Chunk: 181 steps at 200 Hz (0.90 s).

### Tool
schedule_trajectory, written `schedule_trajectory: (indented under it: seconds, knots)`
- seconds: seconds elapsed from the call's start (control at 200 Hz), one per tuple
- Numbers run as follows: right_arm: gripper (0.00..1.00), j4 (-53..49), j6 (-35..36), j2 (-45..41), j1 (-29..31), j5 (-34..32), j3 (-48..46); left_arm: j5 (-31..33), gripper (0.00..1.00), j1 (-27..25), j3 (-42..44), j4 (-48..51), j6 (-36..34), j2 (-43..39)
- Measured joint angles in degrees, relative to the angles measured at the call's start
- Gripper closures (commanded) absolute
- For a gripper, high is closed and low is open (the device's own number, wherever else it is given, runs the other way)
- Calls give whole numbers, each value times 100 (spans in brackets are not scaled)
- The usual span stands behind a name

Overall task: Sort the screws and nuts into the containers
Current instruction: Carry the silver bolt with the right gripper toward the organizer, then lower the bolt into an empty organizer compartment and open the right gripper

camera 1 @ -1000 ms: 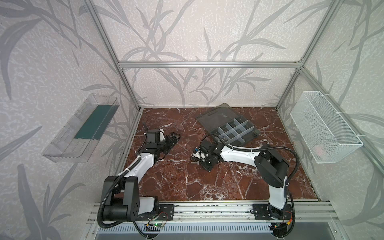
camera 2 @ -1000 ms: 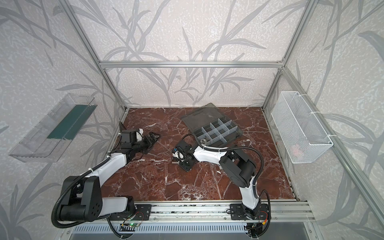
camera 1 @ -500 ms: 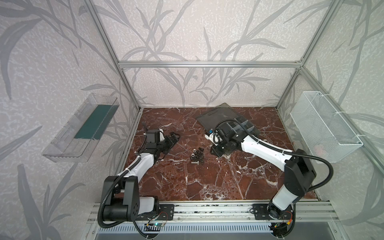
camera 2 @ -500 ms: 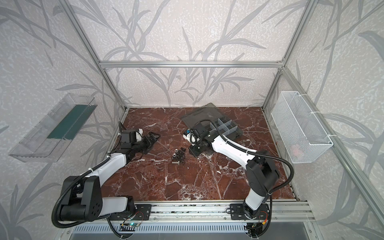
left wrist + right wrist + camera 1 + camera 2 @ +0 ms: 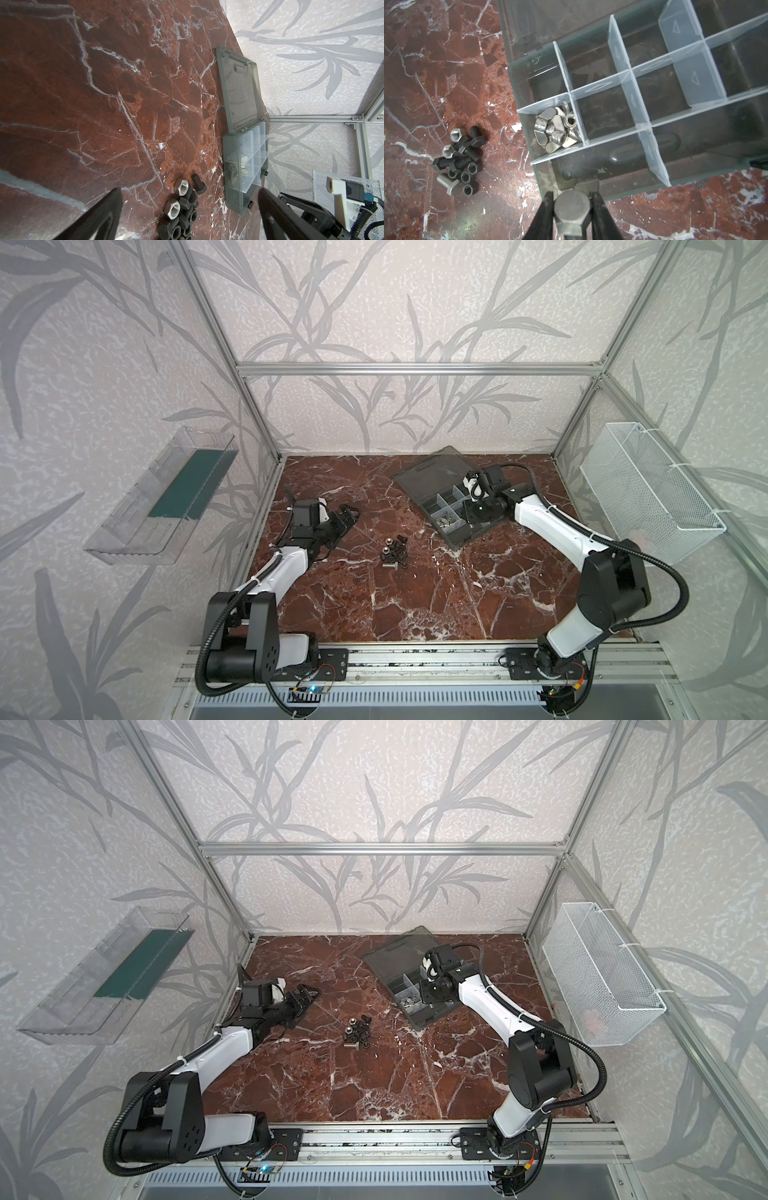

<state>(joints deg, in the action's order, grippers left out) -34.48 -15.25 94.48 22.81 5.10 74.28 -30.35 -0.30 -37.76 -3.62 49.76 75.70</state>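
While the right fingers point(image 5: 544, 212) stand nearly together, clamped across the hex head of a silver screw point(image 5: 572, 207), its shank is hidden from us behind that head. We judge it a small, rigid, dense metal piece, hard and smooth, so it could slip or twist. Opposite flats of the head look the surest hold; the round threaded shank would roll.

The screw hangs over the near rim of the organiser box point(image 5: 517, 83), by its long compartment point(image 5: 623, 166). One small compartment holds silver wing nuts point(image 5: 555, 128).

In both top views the box sits upper right of centre, its lid point(image 5: 432, 472) open flat. At the middle of the surface point(image 5: 415, 605) lies the pile of screws and nuts point(image 5: 393, 554). Left of it, the left fingers point(image 5: 99, 214) stand wide apart, holding nothing.
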Motion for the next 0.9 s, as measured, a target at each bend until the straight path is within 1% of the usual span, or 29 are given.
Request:
schedule_trajectory:
  seconds: [0.285,0.46,0.665,0.905]
  knots:
    - [100,271,-1672,2,22,-632,-448,0,1,0,0,-2,7,0]
    - [100,533,-2516,2,22,-997,-748,0,0,0,0,-2,22,0]
    - [100,708,-3202,2,22,-1209,-859,-2,0,0,0,-9,24,0]
    - [100,1069,-3797,20,22,-1220,-940,-4,1,4,0,-20,26,0]
